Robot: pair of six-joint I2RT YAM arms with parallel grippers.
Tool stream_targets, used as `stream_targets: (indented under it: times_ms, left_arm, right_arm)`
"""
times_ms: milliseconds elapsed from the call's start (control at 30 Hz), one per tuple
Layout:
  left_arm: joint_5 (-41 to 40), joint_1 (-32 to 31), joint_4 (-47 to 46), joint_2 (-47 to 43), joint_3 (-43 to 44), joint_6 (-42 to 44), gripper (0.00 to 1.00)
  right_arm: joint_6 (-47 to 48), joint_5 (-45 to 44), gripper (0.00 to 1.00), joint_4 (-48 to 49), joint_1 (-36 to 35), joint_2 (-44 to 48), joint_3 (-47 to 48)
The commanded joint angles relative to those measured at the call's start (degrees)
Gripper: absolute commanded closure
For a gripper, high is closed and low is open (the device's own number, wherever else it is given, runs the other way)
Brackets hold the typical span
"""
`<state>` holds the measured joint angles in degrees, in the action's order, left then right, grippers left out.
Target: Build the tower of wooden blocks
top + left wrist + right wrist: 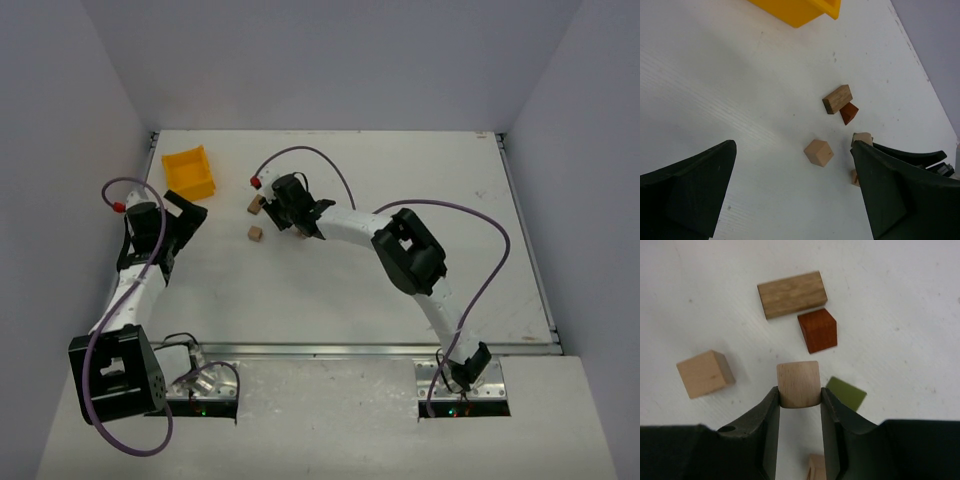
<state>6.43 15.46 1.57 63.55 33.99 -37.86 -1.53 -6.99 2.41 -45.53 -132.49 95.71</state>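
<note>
1. 1 yellow bin (pixel 187 172) stands at the far left of the white table (pixel 430 190). It is near my left pincer (pixel 790 170) and well apart from my right pincer (pixel 798 396). My own right fingers cover part of 2 pieces.
2. 6 wood blocks (pixel 256 206) show in my right wrist view:
   - 1 long tan block (pixel 792 294)
   - 1 dark red block (pixel 818 330)
   - 1 tan cube (pixel 705 373)
   - 1 pale round-edged block (pixel 798 380)
   - 1 olive-green piece (pixel 846 392)
   - 1 small tan piece (pixel 816 467), low between my fingers
3. My right pincer is clamped on the pale round-edged block, 1 finger on each side, with the block at the very tips. I cannot tell whether it is off the table.
   - The dark red block lies just beyond it, and the long tan block lies beyond that; those 2 are side by side.
   - The tan cube sits apart at the left of that view.
   - The olive-green piece lies flat just beside the held block, partly under a finger.
4. My left pincer stands spread wide and grips nothing. In its view the tan cube lies on the table between its 2 fingers, touching neither.
</note>
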Motion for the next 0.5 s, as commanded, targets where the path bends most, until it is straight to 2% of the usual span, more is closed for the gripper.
stream_targets:
  times_ms: [0, 133, 467]
  left_arm:
    - [5.09, -0.22, -7.48, 0.77, -0.39, -1.55, 0.00]
    - [4.60, -2.80, -8.63, 1.70, -0.72, -1.48, 0.00]
    - [3.75, -6.52, -8.87, 5.30, 0.12, -1.16, 0.00]
  right_arm:
    - [0.61, 1.31, 0.74, -2.09, -0.65, -3.95, 7.04]
    - [-0.54, 3.45, 0.69, -2.24, -0.61, -5.40, 9.10]
    - [-1.89, 2.87, 0.47, -4.43, -0.61, -6.08, 10.26]
